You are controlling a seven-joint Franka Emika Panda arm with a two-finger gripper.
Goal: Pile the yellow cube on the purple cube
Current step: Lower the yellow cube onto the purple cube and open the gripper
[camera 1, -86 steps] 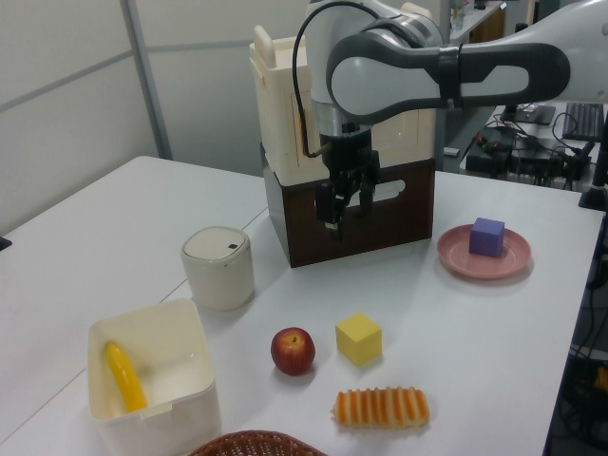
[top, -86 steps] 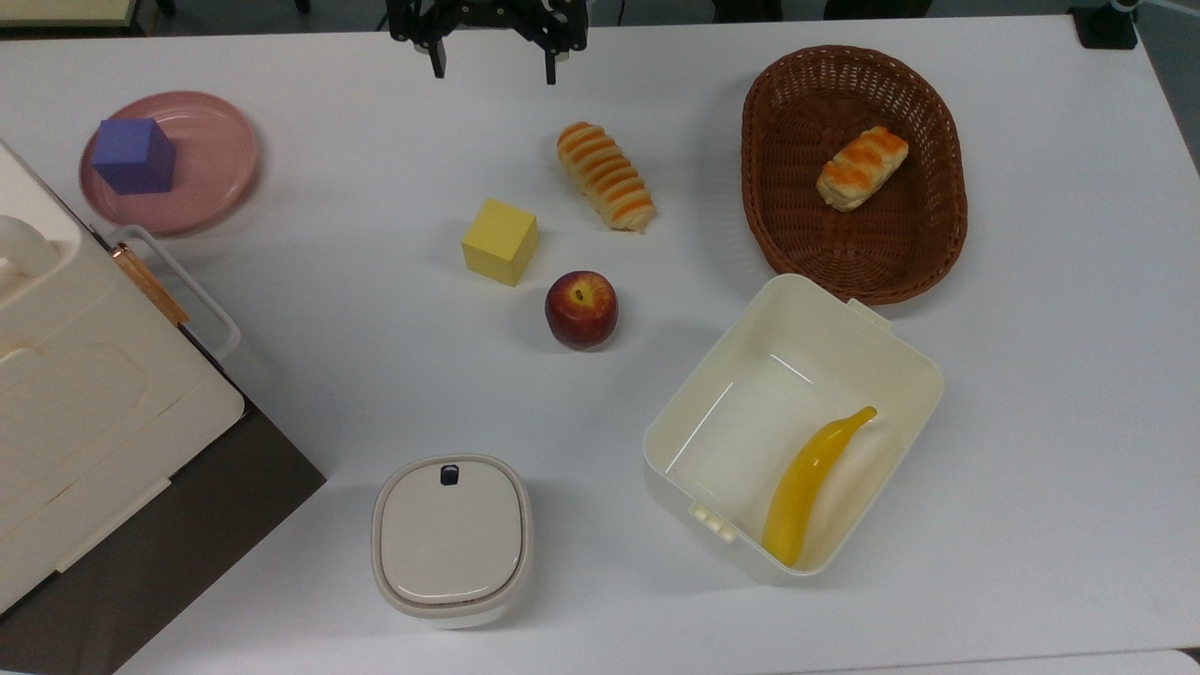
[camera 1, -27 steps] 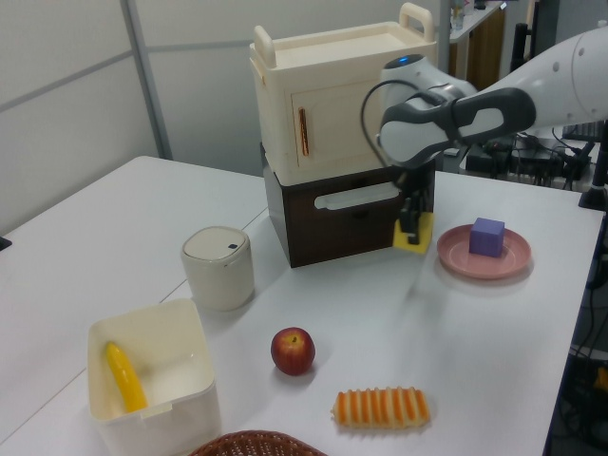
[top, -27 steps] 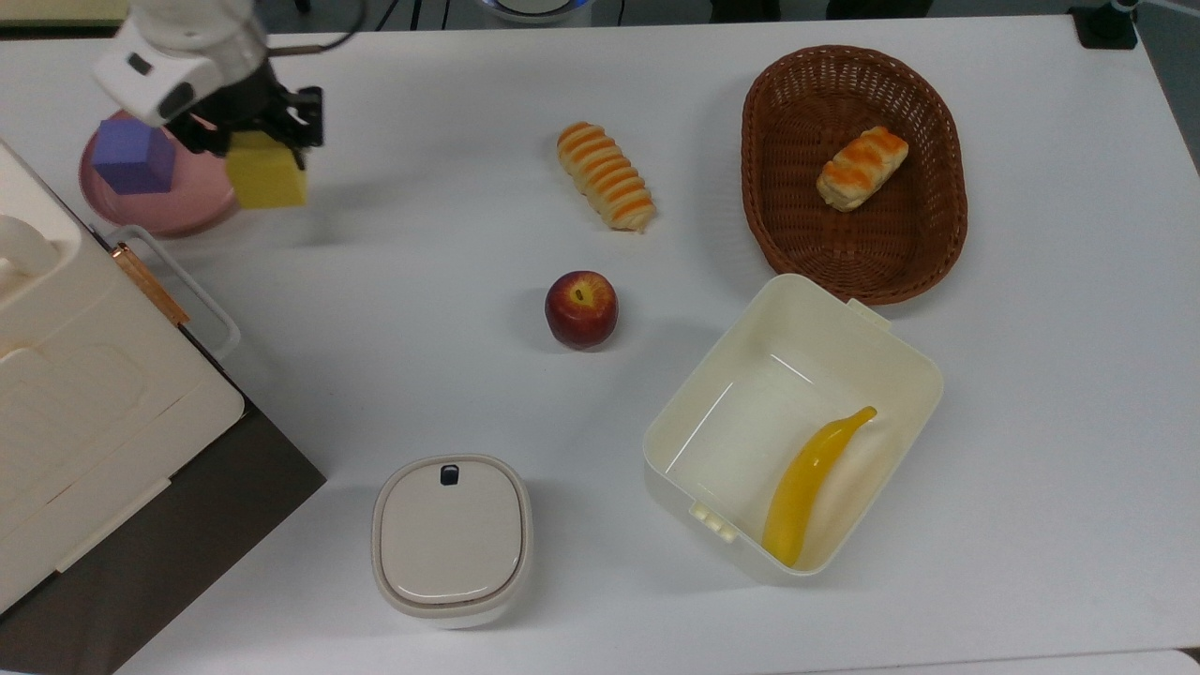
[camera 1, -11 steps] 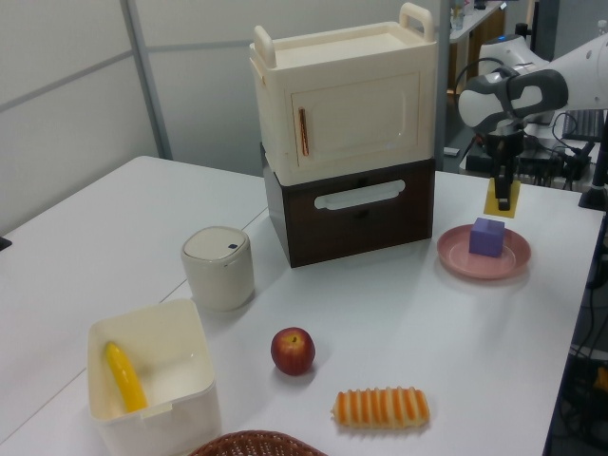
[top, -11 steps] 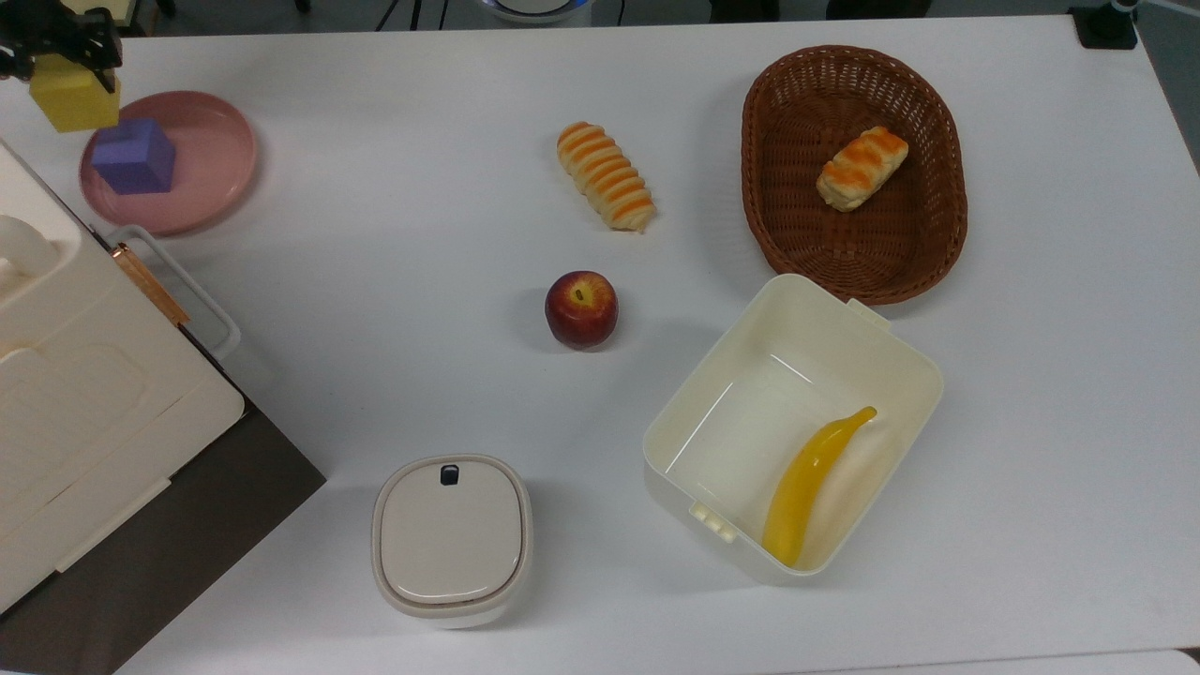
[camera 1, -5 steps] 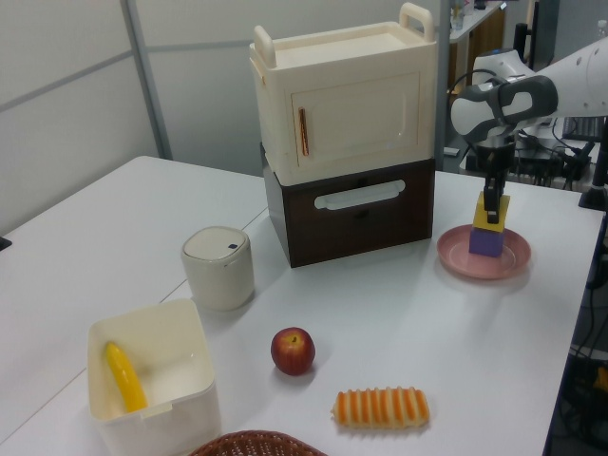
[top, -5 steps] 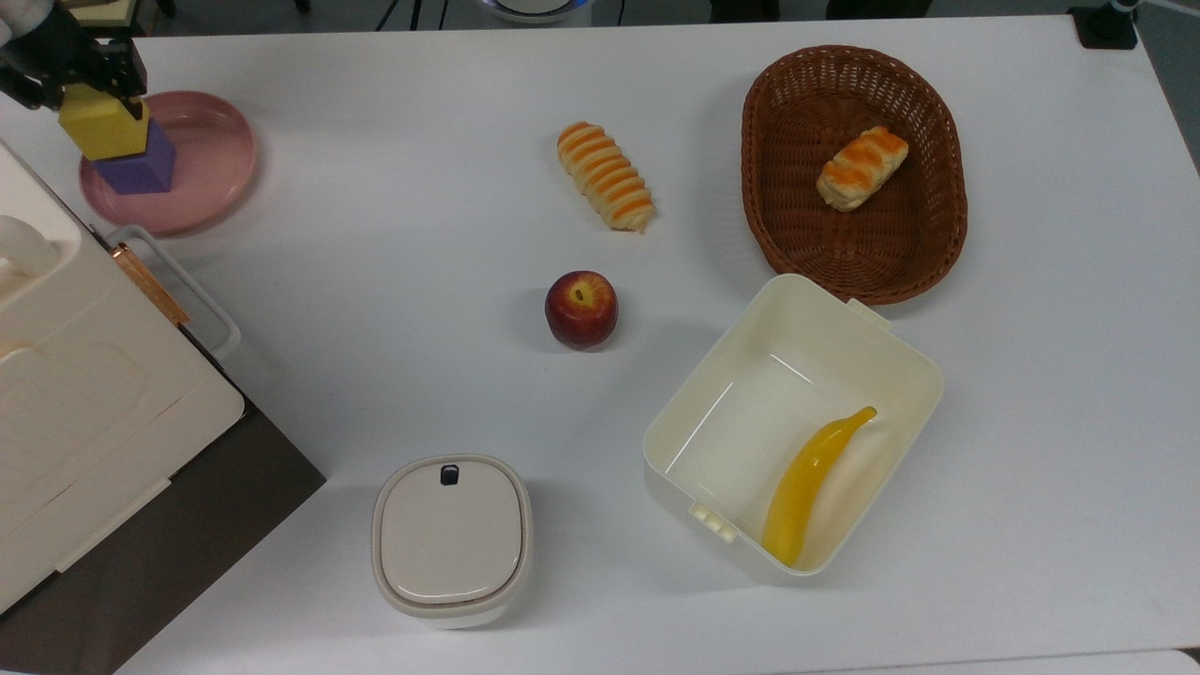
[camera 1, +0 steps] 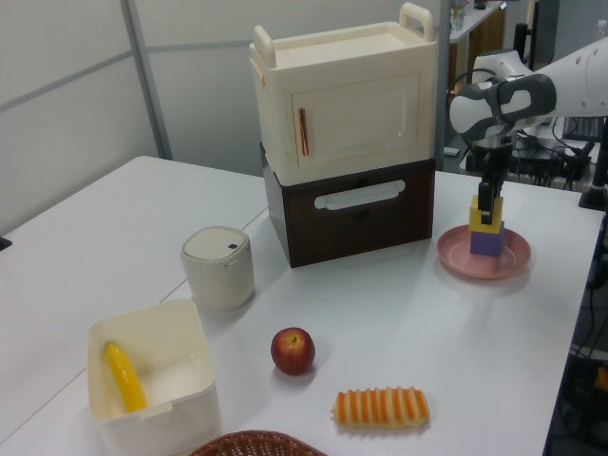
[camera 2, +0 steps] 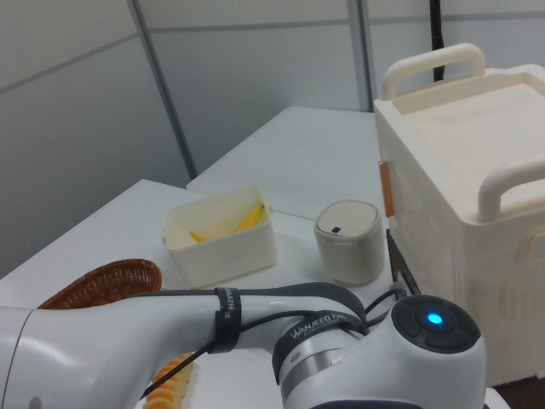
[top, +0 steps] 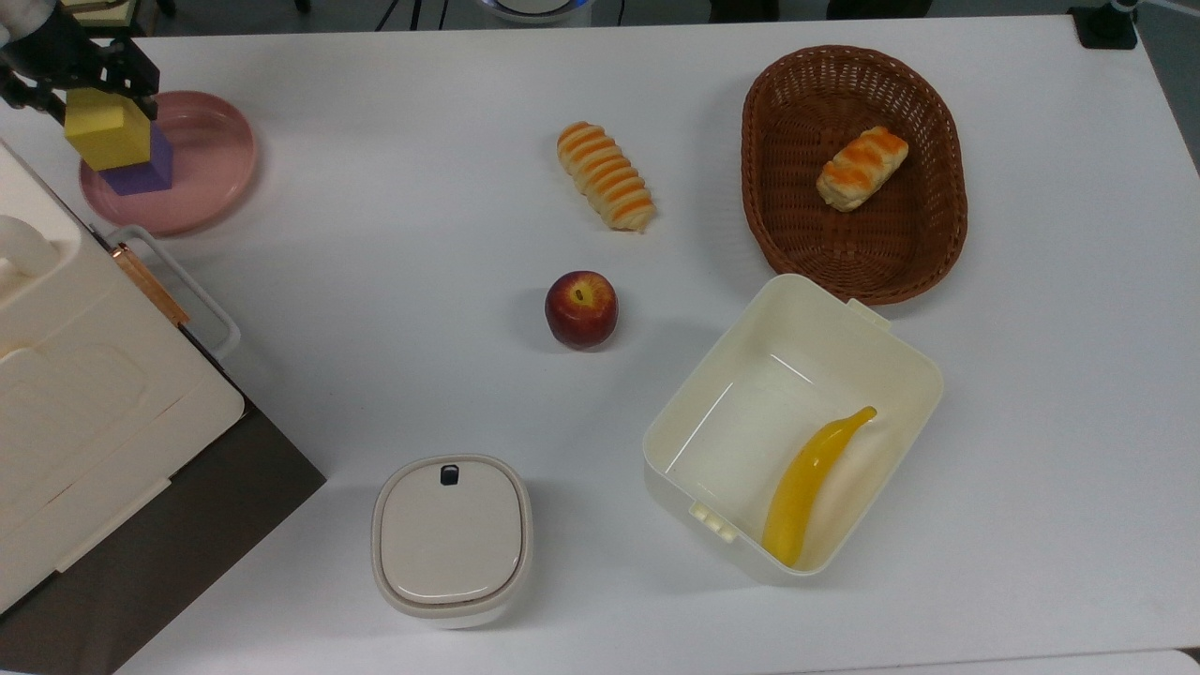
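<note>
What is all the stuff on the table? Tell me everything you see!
yellow cube: 1, yellow, on the purple cube
purple cube: 1, purple, on the plate
plate: 1, pink, top view's upper left
bread: 2, striped orange; one on the table, one in the basket
basket: 1, brown, top view's upper right
apple: 1, red, mid-table
tub: 1, cream, holds the banana
banana: 1, yellow
jar: 1, cream, lidded
cabinet: 1, cream over brown
gripper: 1, black, at the yellow cube
</note>
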